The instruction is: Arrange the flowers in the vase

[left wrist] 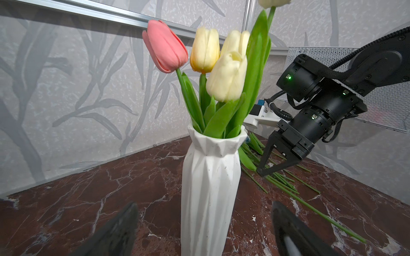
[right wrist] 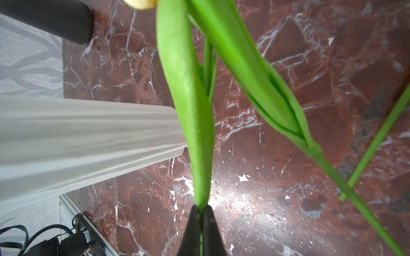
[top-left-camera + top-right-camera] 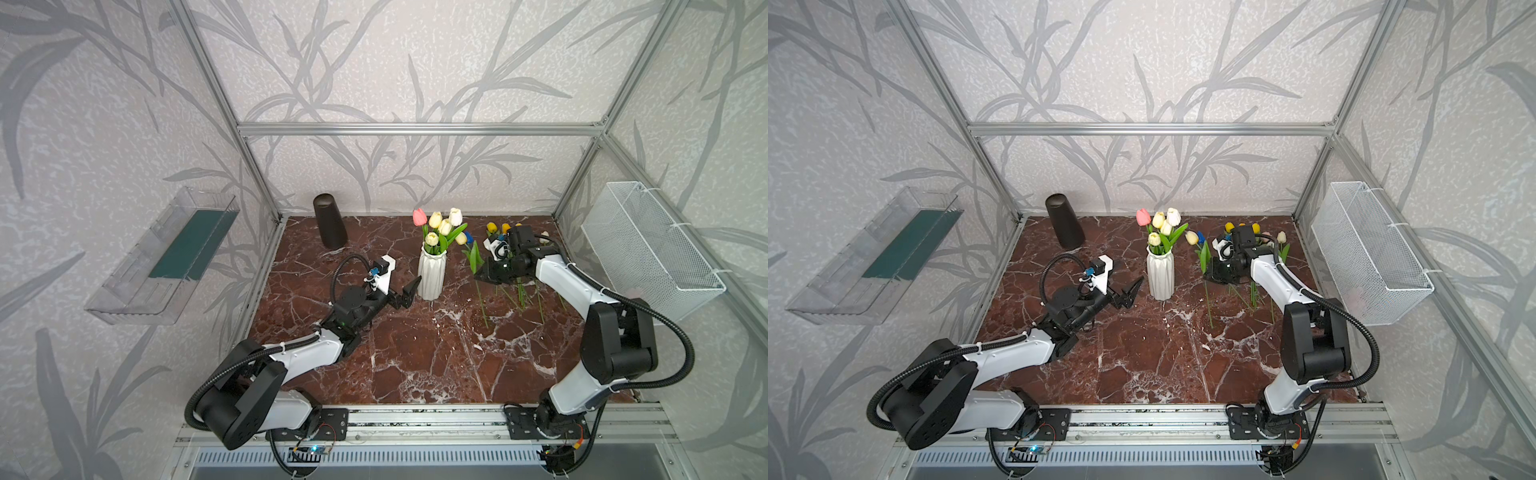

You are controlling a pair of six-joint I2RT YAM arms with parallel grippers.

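Find the flowers (image 3: pixel 444 226) in two lots: five standing in the white vase (image 3: pixel 431 274) at the centre of both top views, the rest lying just right of it, green stems fanned toward the lower edge, yellow heads toward the back wall. Note the right gripper (image 2: pixel 200 210) pinched together on the lower end of a green leaf of one tulip (image 3: pixel 460 238), cream head raised just right of the vase, stem tail seemingly trailing down to the worktop (image 3: pixel 415 361). Note the left gripper (image 3: pixel 408 293) spread wide, aimed at the lower vase from the left, close but seemingly not touching.

Expect light, springy handling: thin stems likely to bend and swing, soft leaves likely to fold or slip in a pinch. Better to grip the stem itself below the leaves, never the head. Treat the vase as tall, narrow and probably easy to tip.

Count on a glossy red-brown marbled worktop, probably slick. Mind the aluminium frame, a black cylinder (image 3: pixel 329 222) at the back left, a clear tray (image 3: pixel 166 257) at mid-left and a wire basket (image 3: pixel 652 249) at mid-right
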